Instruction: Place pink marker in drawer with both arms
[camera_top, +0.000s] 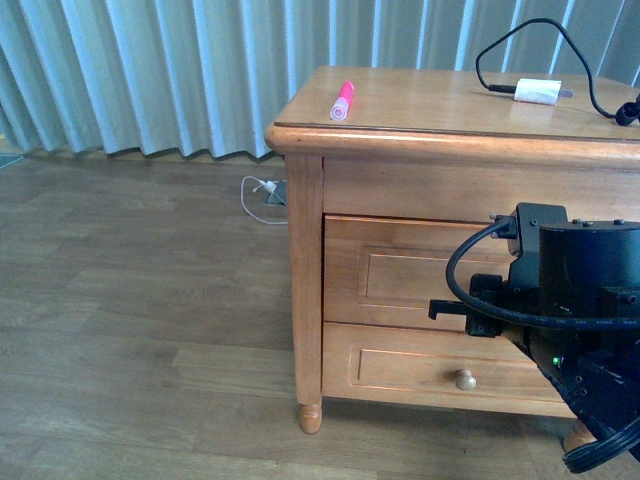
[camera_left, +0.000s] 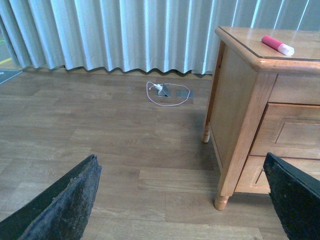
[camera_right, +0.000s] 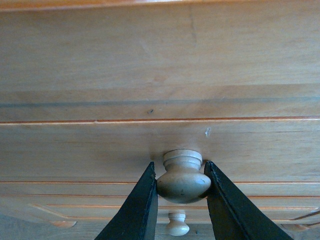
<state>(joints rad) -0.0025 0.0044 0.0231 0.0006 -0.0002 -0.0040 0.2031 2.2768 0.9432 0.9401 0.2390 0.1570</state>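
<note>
The pink marker (camera_top: 342, 101) lies on the wooden cabinet's top near its front left corner, and the left wrist view also catches the marker (camera_left: 277, 45). The drawer (camera_top: 400, 270) is the upper, deeper one and looks closed. In the right wrist view my right gripper (camera_right: 181, 172) is shut on the drawer's round pale knob (camera_right: 183, 181), one finger on each side. In the front view the right arm (camera_top: 570, 290) hides that knob. My left gripper (camera_left: 180, 200) is open over the wooden floor, to the left of the cabinet, holding nothing.
The shallower drawer's knob (camera_top: 465, 379) sits below. A white charger plug (camera_top: 538, 91) with black cable lies on the cabinet top at the right. A floor socket with a white cable (camera_left: 167, 92) lies by the curtain. The cabinet's front leg (camera_left: 221, 200) stands near my left gripper.
</note>
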